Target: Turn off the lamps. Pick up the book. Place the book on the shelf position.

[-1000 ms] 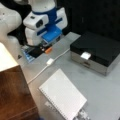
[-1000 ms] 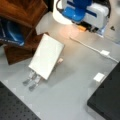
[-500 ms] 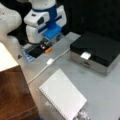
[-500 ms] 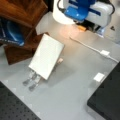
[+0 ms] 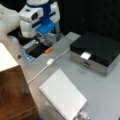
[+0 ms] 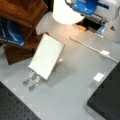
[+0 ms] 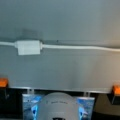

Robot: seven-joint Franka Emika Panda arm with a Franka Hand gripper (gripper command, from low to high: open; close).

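The book [image 5: 62, 93] rests on a small stand above the grey table [image 5: 100, 87], cover up, in both front views, untouched and well apart from the arm. In a front view its long axis runs on a diagonal from the upper left to the lower right, with the spiral-looking edge along its lower-left side; in a front view [image 6: 46, 55] the same axis runs from the upper right, near the wood, down to the lower left, where small clear pieces [image 6: 31, 80] lie just beyond its lower corner. The shelf position, the top of the brown wood block [image 5: 13, 92], sits just left of the book in a front view and bears no book; in a front view the block [image 6: 22, 11] fills the top left corner. The gripper [image 5: 43, 41] hangs below the white and blue arm at the table's far edge, over a dark recess and near an orange switch [image 5: 48, 50]; whether its jaws are parted or closed cannot be told. A white cable [image 5: 57, 56] with an inline block [image 5: 50, 61] runs across the table between the gripper and the book, and the wrist view shows this cable [image 7: 80, 47] and block [image 7: 28, 47] on grey table. A lit lamp shade [image 6: 66, 12] throws a warm patch on the table. A black box [image 5: 96, 50] with a white label stands to the right.
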